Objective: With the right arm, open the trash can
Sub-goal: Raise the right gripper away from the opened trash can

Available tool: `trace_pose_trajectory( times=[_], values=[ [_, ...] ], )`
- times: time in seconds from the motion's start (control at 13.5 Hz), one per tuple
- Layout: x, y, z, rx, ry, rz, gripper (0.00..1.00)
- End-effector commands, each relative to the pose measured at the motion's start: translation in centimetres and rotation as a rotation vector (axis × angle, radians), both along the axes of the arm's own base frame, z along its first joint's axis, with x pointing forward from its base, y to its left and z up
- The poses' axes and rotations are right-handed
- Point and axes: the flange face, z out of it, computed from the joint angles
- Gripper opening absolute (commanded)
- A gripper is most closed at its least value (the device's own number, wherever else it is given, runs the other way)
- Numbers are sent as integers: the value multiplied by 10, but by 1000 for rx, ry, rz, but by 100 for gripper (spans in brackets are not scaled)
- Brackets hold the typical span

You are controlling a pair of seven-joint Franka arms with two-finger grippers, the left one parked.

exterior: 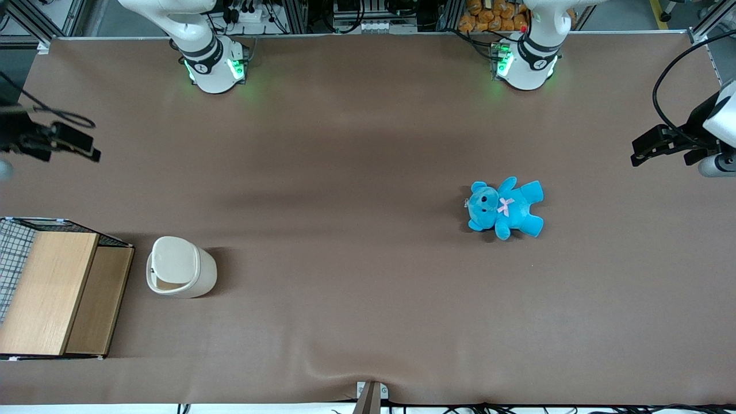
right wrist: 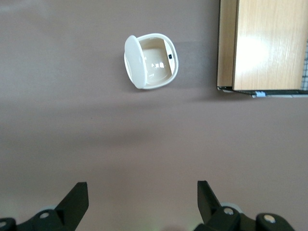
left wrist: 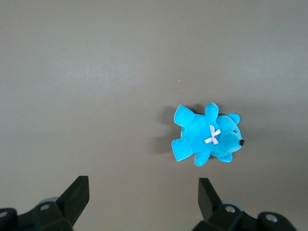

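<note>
The trash can [exterior: 179, 267] is a small cream-white bin standing on the brown table toward the working arm's end, beside the wooden-topped crate. In the right wrist view the trash can [right wrist: 150, 61] has its lid [right wrist: 133, 62] tilted up on edge, and the pale inside [right wrist: 159, 65] shows. My right gripper [exterior: 86, 148] hangs above the table, well apart from the can and farther from the front camera than it. In the right wrist view my gripper [right wrist: 142, 202] is open and empty, with only bare tablecloth between the fingertips [right wrist: 77, 195].
A wooden-topped wire crate [exterior: 52, 293] stands beside the can at the table's end and also shows in the right wrist view [right wrist: 264, 45]. A blue teddy bear [exterior: 505, 208] lies toward the parked arm's end and shows in the left wrist view [left wrist: 207, 139].
</note>
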Motion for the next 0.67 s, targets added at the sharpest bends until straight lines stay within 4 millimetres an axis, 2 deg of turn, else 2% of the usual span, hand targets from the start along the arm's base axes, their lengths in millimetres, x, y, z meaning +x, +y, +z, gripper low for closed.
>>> trace_pose_trajectory(
  times=[0.0,0.15,0.22,0.59],
  values=[
    [-26,-8,3,19,-17,-6,100],
    [-23,-8,6,10,-32,-7,100],
    [-19,-9,23,1,-68,-4,100],
    [-7,-25,11,-35,-61,40,100]
  ],
)
